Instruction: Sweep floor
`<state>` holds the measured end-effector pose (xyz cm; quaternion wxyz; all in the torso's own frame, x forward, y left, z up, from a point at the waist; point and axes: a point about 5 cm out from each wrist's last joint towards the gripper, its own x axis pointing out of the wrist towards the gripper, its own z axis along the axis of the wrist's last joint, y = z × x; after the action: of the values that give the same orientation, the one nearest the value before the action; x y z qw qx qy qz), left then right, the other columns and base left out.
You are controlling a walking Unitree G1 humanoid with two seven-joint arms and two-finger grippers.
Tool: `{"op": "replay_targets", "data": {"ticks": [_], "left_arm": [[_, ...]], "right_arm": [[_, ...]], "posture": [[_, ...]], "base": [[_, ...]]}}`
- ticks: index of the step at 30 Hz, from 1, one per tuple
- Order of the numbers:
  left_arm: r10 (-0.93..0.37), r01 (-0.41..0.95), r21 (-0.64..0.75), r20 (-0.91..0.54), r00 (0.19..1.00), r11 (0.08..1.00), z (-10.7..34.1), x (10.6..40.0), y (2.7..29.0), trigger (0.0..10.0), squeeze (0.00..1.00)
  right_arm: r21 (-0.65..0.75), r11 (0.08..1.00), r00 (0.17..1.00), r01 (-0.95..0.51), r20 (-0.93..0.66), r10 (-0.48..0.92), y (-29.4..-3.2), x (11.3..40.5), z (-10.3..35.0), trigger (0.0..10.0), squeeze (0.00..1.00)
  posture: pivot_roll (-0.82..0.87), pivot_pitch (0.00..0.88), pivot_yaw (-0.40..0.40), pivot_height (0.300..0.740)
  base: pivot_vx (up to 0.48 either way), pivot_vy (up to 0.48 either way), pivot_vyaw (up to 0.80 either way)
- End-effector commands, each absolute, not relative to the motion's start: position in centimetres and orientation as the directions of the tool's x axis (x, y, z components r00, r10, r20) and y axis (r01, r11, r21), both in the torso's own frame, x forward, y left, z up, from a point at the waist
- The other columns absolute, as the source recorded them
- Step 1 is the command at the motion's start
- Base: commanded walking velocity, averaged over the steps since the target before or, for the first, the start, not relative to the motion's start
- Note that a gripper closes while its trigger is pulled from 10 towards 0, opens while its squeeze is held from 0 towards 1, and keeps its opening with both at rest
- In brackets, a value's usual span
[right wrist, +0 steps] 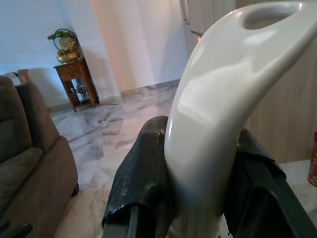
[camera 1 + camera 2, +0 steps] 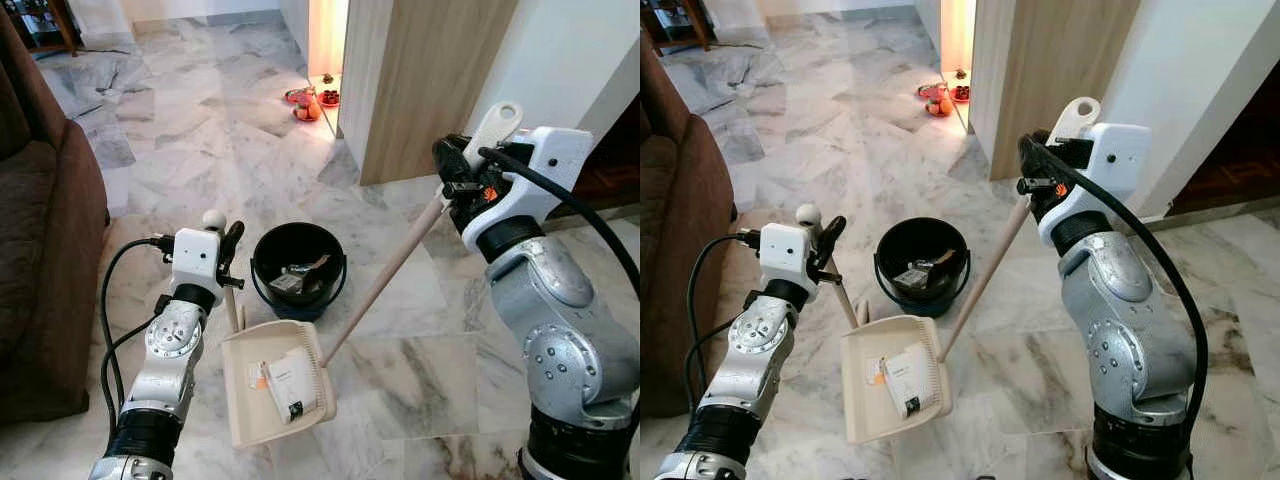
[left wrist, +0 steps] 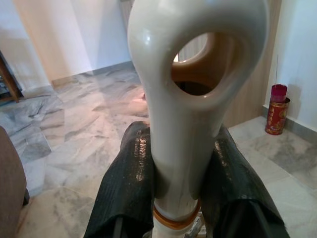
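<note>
Left eye view, marble floor (image 2: 420,370), fingers (image 3: 124,183) clamping broom handle (image 3: 193,99), right clamping dustpan (image 2: 385,275)

Grey-veined marble floor (image 2: 420,370), brown sofa (image 2: 40,260) at left, wood-panelled wall (image 2: 430,80), warm-lit doorway.

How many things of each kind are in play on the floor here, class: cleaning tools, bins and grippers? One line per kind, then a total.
Cleaning tools: 2, the dustpan holding paper scraps and the broom.
Bins: 1, the black bucket with rubbish in it.
Grippers: 2, the left gripper shut on the broom's handle and the right gripper shut on the dustpan's handle.
Total: 5.
</note>
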<state>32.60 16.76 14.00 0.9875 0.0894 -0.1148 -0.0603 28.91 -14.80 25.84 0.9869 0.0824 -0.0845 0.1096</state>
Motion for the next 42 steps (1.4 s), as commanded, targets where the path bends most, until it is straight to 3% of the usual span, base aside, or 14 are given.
{"op": "replay_targets", "data": {"ticks": [1,8,13,31,42], "left_arm": [[-0.157,0.106,0.229,0.22,0.963,0.968,14.1,32.6,16.8,10.0,0.0],[-0.07,0.007,0.288,0.211,0.975,0.957,13.9,32.5,18.6,10.0,0.0],[-0.082,0.018,0.283,0.214,0.973,0.959,14.0,32.4,18.4,10.0,0.0],[-0.102,0.041,0.275,0.212,0.972,0.961,13.6,32.3,17.8,10.0,0.0],[-0.131,0.07,0.26,0.227,0.965,0.963,13.7,32.3,16.9,10.0,0.0]], "right_arm": [[0.13,0.961,0.949,-0.242,0.237,0.207,-14.9,28.2,26.9,10.0,0.0],[0.127,0.96,0.953,-0.25,0.209,0.22,-14.8,28.3,26.6,10.0,0.0],[0.129,0.961,0.951,-0.246,0.225,0.213,-14.9,28.3,26.9,10.0,0.0],[0.214,0.972,0.857,-0.1,0.515,-0.025,-16.6,27.9,31.3,10.0,0.0],[0.249,0.962,0.864,-0.11,0.503,-0.031,-14.8,28.7,29.4,10.0,0.0]], "posture": [[-0.06,0.129,-0.033,0.74],[-0.05,0.131,-0.032,0.74],[-0.05,0.131,-0.032,0.74],[-0.05,0.11,-0.034,0.74],[-0.04,0.095,-0.038,0.74]], "base": [[0.0,0.0,0.0],[0.0,0.0,0.0],[0.0,0.0,0.0],[0.0,0.0,0.0],[0.0,0.0,0.0]]}}
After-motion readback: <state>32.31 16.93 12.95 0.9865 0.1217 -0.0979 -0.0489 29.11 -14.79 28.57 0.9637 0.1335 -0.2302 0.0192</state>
